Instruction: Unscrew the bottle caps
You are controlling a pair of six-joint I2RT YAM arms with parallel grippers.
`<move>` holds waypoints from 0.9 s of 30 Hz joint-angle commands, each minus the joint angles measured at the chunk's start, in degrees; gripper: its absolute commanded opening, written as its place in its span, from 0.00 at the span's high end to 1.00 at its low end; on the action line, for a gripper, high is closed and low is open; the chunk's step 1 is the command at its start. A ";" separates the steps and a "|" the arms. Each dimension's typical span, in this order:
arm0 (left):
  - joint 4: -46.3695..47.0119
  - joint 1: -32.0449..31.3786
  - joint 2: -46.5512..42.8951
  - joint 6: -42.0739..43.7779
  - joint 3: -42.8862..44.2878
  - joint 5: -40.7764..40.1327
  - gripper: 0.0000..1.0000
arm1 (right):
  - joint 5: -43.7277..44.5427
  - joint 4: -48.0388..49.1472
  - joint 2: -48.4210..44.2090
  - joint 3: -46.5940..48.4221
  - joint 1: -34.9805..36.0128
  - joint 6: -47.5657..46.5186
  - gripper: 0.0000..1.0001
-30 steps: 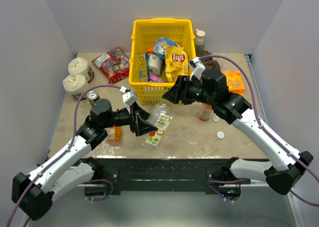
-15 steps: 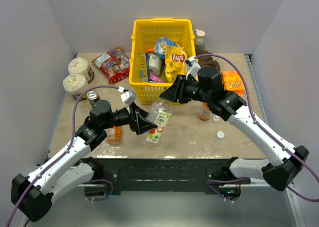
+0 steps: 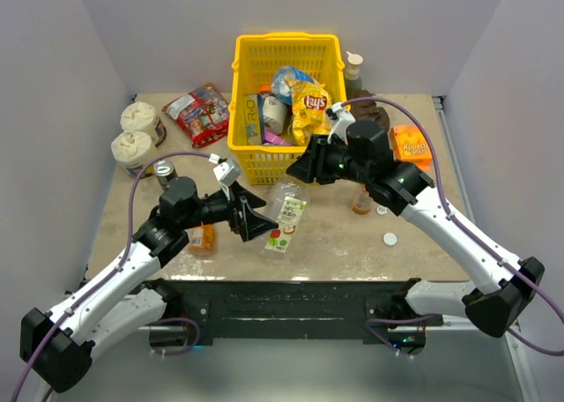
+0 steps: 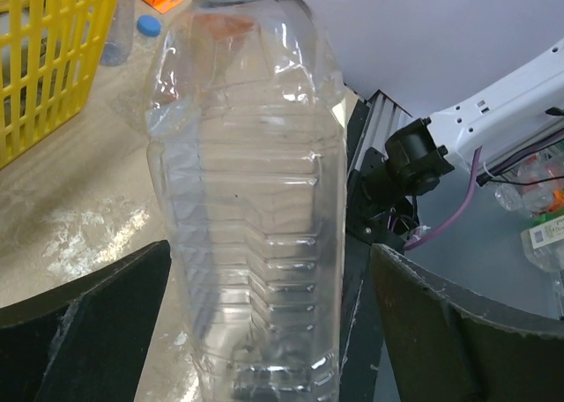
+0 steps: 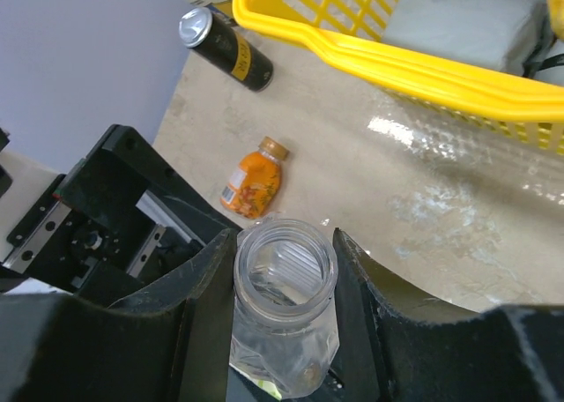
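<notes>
A clear see-through bottle [image 3: 287,210] with a white and green label hangs tilted over the table's front middle. Its neck is open and has no cap. My right gripper [image 3: 306,170] is shut on that neck; in the right wrist view both fingers press the rim of the bottle [image 5: 282,331] at my right gripper [image 5: 284,248]. My left gripper [image 3: 256,221] is open around the bottle's base, and the left wrist view shows gaps on both sides of the bottle [image 4: 247,155]. A small orange juice bottle [image 3: 203,237] lies at the left front, also in the right wrist view [image 5: 254,177].
A yellow basket [image 3: 286,40] of snacks stands at the back. A white cap [image 3: 389,239] lies at the right front, near a small standing bottle [image 3: 361,199]. A dark can [image 3: 165,171], two white tubs [image 3: 134,130], a snack bag [image 3: 201,111] and an orange packet [image 3: 412,143] surround them.
My right gripper moved a little left with the bottle's neck and the bottle dropped lower and steeper. My left fingers, earlier close on its base, now stand apart from it.
</notes>
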 commanded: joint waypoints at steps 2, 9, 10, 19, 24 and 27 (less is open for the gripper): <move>-5.24 0.01 -0.79 3.72 3.08 0.52 0.00 | 3.73 0.73 -2.73 0.27 0.04 -3.93 1.00; -10.54 1.42 -5.35 5.83 2.73 -7.56 0.00 | 10.14 -4.45 -7.39 -1.22 0.04 -9.99 1.00; -10.63 1.59 -5.97 5.66 2.73 -8.96 0.00 | 11.80 -5.15 -8.18 -1.83 0.04 -11.57 1.00; -15.02 2.74 -9.49 5.57 2.20 -17.41 0.00 | 20.51 -8.94 -16.61 -10.96 0.13 -19.31 1.00; -15.46 2.91 -9.93 5.13 2.29 -19.26 0.00 | 29.64 -6.92 -21.27 -15.45 0.13 -22.74 1.00; -15.29 3.00 -9.40 4.95 1.94 -19.09 0.00 | 32.98 -6.30 -22.16 -17.48 0.22 -25.02 1.00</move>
